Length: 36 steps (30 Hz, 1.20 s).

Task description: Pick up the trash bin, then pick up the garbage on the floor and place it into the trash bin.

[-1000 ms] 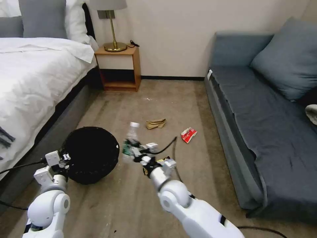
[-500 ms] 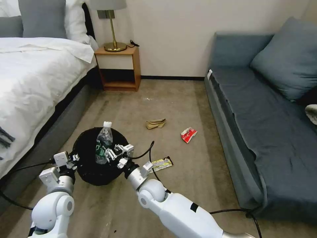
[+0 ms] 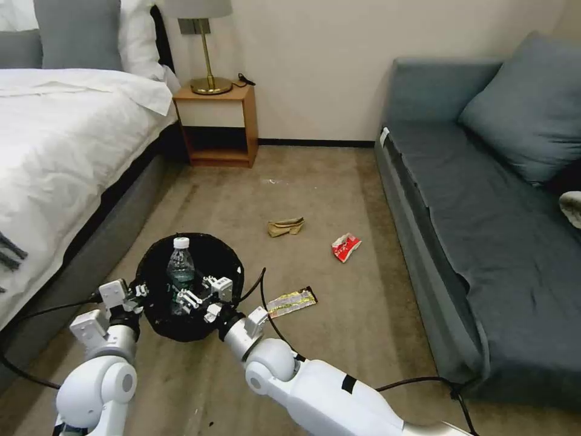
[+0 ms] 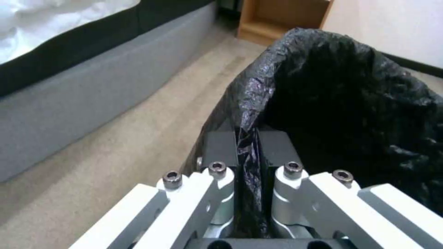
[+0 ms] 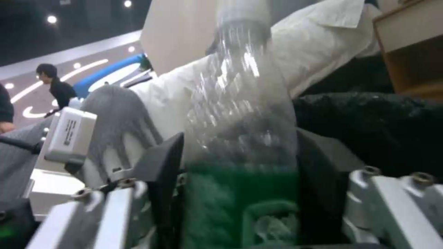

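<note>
Right end effector [image 3: 192,297] is opening on the bottle [image 3: 180,266], pads letting go at the green label, cap up, and it hangs right over the open mouth of the trash bin [image 3: 224,254]. In the right wrist view the bottle [image 5: 240,138] sits squarely between the two dark pads, with the black liner [image 5: 369,128] just behind it.

On the other side, the left end effector [image 4: 247,193] is pinched shut on the bin's wrinkled black rim [image 4: 251,103], carrying the bin beside the bed [image 3: 66,151].

This looks like the drop-off step for the first piece of garbage. The next move likely calls for opening the right pads further while the bin is held level, so the bottle falls inside rather than tipping off the rim.

Out on the beige carpet [image 3: 339,200] three pieces lie unpicked: the yellow-black wrapper [image 3: 292,301] just beside the bin, the tan paper bag [image 3: 285,226] farther out, the red-white packet [image 3: 345,246] near the grey sofa [image 3: 484,212]. A nightstand [image 3: 219,124] with a brass lamp [image 3: 206,45] stands against the far wall.
</note>
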{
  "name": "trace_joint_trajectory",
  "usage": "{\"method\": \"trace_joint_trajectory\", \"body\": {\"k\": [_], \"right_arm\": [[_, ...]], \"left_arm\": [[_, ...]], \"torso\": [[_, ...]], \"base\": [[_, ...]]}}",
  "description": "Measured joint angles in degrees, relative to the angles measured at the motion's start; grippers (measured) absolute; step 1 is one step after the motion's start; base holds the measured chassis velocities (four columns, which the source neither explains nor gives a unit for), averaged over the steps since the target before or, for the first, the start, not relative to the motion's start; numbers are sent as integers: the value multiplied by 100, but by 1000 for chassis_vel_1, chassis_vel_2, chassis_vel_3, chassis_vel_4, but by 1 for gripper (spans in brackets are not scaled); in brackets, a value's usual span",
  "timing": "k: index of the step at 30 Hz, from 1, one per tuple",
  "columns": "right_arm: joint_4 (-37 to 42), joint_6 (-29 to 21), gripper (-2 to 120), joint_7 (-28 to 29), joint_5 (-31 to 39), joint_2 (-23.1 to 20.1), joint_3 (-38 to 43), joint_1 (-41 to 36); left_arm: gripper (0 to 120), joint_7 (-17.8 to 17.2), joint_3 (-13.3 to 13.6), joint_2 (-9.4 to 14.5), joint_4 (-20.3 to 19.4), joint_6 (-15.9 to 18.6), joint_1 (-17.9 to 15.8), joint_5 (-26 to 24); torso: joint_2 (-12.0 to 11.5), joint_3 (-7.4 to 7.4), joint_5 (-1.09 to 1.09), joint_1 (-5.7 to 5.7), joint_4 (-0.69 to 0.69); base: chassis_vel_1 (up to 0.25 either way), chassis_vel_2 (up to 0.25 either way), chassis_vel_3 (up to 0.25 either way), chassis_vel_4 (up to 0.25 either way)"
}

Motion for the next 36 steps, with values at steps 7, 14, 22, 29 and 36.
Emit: {"method": "trace_joint_trajectory", "body": {"k": [7, 14, 22, 29, 36], "right_arm": [[134, -183, 90, -15, -18, -83, 147, -157], [410, -264, 100, -35, -246, -112, 590, -290], [792, -108, 100, 188, -2086, -435, 1919, -1164], [1005, 215, 100, 145, -2538, -809, 2939, -1949], [1040, 258, 100, 77, -2433, -874, 3106, -2222]], "left_arm": [[7, -12, -5, -22, -37, 66, 10, 7], [7, -16, -107, 52, 2, 69, -29, 28], [7, -38, -242, 241, 376, -53, -213, 786], [7, -17, -300, 401, 677, -187, -246, 982], [7, 5, -314, 422, 728, -210, -228, 962]], "torso": [[0, 0, 0, 0, 0], [0, 0, 1, 0, 1], [0, 0, 1, 0, 0], [0, 0, 1, 0, -1], [0, 0, 0, 0, -1]], "base": [[0, 0, 0, 0], [0, 0, 0, 0], [0, 0, 0, 0], [0, 0, 0, 0], [0, 0, 0, 0]]}}
